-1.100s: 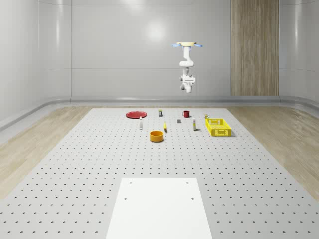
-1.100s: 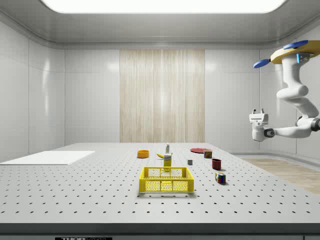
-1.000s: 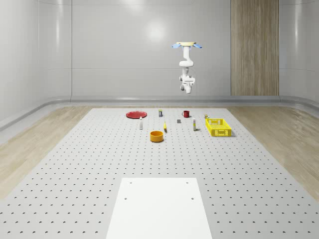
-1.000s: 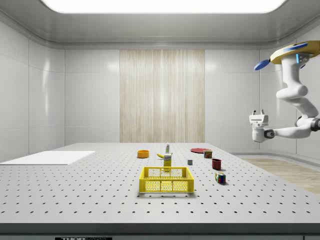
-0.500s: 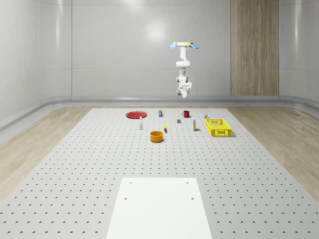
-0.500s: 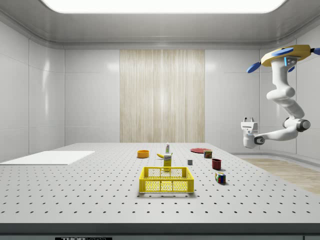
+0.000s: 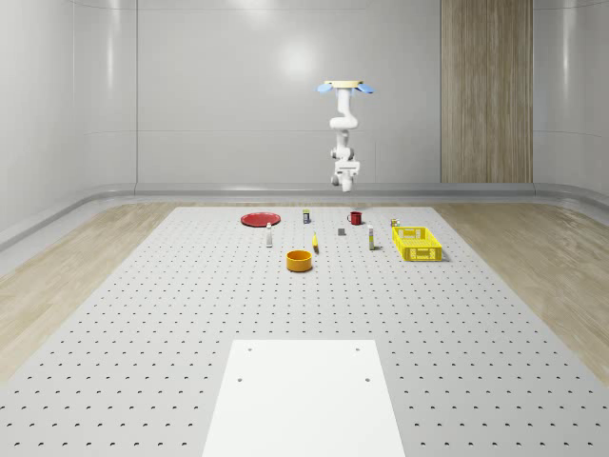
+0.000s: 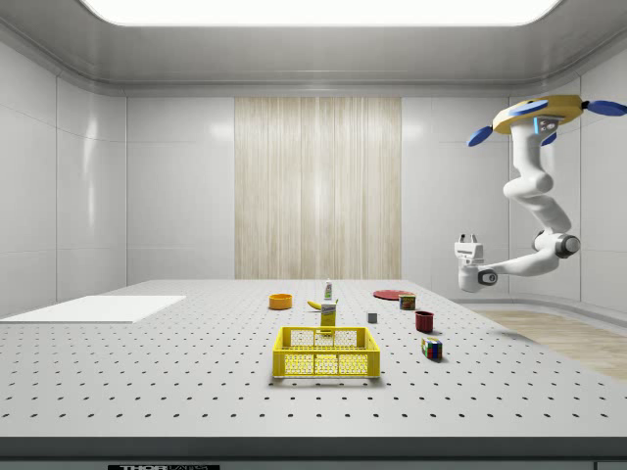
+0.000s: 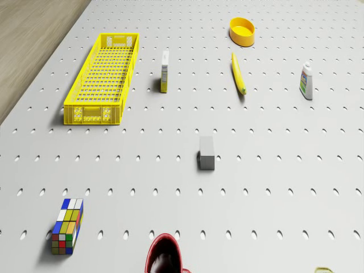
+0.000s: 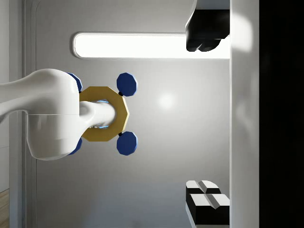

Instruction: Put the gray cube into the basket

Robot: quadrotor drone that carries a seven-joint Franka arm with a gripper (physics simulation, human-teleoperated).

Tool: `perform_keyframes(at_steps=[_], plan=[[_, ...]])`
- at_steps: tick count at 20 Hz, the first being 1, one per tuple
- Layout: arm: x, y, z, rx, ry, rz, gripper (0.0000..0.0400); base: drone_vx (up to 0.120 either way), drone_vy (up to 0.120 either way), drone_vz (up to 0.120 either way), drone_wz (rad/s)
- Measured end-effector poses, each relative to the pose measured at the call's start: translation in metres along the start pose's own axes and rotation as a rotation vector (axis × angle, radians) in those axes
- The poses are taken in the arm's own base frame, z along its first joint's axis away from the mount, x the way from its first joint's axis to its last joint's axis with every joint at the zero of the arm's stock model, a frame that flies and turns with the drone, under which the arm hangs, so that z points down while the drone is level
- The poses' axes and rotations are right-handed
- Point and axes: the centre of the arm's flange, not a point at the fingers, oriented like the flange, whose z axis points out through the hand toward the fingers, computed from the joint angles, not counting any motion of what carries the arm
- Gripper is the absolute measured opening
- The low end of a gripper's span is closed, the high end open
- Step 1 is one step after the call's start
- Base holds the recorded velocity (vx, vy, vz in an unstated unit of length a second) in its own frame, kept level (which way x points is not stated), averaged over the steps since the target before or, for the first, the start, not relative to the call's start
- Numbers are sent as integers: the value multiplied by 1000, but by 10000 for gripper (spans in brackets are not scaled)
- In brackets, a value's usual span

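Note:
The small gray cube [image 9: 206, 153] lies on the perforated table, also seen in the whole-scene view [image 7: 341, 231] and the side view [image 8: 372, 317]. The yellow mesh basket [image 9: 102, 77] stands apart from it, at the whole-scene view's right [image 7: 417, 244] and nearest in the side view [image 8: 325, 352]. The drone [image 8: 537, 113] hovers high over the table's far end, beyond the red mug. The arm hangs bent below it. My gripper [image 8: 467, 240] points upward, open and holding nothing, well above and apart from the cube. In the wrist view the fingers [image 10: 206, 199] stand wide apart, facing the drone's underside.
A red mug [image 9: 164, 256] and a colour-puzzle cube [image 9: 67, 226] lie near the gray cube. A small box [image 9: 165, 71], a banana [image 9: 239, 74], a bottle [image 9: 307, 81] and an orange bowl [image 9: 242, 30] lie past it. A red plate [image 7: 259, 219] sits far left; a white sheet [image 7: 304, 395] lies near.
The drone with its arm has shifted towards the side view's left, nearer over the table, and the gripper has sunk a little. The fingers stay open. The objects on the table have not moved.

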Motion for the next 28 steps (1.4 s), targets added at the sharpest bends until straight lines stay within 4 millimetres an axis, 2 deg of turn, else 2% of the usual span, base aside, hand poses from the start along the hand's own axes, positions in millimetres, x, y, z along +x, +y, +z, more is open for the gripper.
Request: perform_keyframes(at_steps=[15, 28], plan=[[-1, 0, -2, 7, 9, 0, 400, 120, -120, 0, 0], [-3, 0, -2, 3, 27, 0, 400, 120, 0, 0, 0]])
